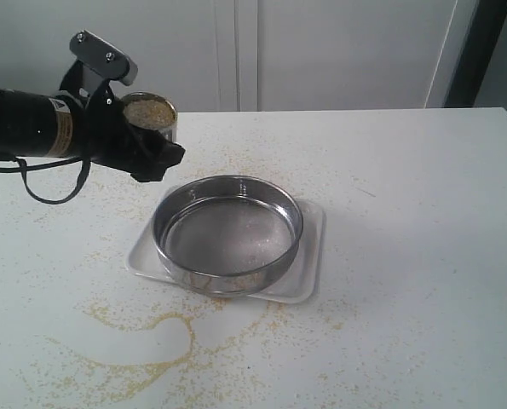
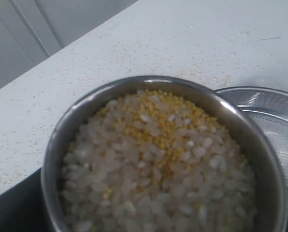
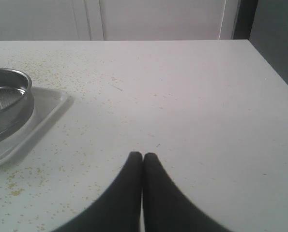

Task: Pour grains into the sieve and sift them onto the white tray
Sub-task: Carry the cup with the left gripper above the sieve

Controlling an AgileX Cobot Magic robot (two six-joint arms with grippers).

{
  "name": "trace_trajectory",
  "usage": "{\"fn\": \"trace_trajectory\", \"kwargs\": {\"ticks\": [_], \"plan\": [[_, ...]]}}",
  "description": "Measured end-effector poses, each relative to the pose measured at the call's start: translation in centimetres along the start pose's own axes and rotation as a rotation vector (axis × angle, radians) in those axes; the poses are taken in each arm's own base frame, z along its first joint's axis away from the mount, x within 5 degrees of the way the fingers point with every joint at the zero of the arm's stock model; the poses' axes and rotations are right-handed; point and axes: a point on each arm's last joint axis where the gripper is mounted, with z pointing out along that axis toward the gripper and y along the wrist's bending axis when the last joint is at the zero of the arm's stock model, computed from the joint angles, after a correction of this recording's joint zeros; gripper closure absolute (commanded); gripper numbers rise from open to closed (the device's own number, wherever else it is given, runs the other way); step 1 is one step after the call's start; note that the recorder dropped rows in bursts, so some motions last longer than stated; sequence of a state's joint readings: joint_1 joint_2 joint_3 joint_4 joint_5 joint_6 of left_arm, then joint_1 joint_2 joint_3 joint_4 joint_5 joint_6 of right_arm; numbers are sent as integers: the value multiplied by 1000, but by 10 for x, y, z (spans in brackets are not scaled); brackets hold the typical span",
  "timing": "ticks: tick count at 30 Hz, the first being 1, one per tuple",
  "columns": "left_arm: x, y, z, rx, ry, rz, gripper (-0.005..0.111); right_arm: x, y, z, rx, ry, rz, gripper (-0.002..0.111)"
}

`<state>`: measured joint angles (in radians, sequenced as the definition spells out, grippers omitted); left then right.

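Grains (image 2: 153, 159) fill a steel cup (image 1: 150, 113) clamped in the left gripper (image 1: 151, 150), just beside the sieve (image 1: 227, 232), which sits on the white tray (image 1: 309, 274). The right gripper (image 3: 143, 157), fingers pressed together and empty, hangs off to the sieve's side above the grain-flecked table (image 1: 406, 213).

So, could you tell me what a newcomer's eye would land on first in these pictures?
The left gripper holds a steel cup brimming with grains, just left of the sieve. The shiny sieve sits on the white tray mid-table, nearly empty. The table in front is streaked with spilled grains.

Steel sieve (image 1: 227, 278) on white tray (image 1: 312, 256); whitish-yellow grains (image 2: 153, 159) nearby.
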<state>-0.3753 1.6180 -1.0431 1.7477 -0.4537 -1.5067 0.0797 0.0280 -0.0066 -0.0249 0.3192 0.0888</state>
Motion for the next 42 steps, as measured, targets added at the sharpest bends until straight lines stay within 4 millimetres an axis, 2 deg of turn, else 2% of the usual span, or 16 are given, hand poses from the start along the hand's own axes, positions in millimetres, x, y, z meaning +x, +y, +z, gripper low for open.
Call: {"fn": "trace_trajectory", "kwargs": {"ticks": [2, 7, 10, 16, 26, 42], "plan": [[-3, -1, 4, -47, 8, 54, 107, 0, 0, 0, 0, 0, 0, 108], [-17, -21, 16, -61, -3, 159, 107, 0, 0, 0, 0, 0, 0, 108], [-14, -26, 23, -50, 12, 195, 107, 0, 0, 0, 0, 0, 0, 108], [-10, -26, 29, -58, 34, 238, 107, 0, 0, 0, 0, 0, 0, 108], [-15, -42, 31, -91, 51, 479, 107, 0, 0, 0, 0, 0, 0, 108], [-8, -51, 41, -82, 80, 549, 107, 0, 0, 0, 0, 0, 0, 108]]}}
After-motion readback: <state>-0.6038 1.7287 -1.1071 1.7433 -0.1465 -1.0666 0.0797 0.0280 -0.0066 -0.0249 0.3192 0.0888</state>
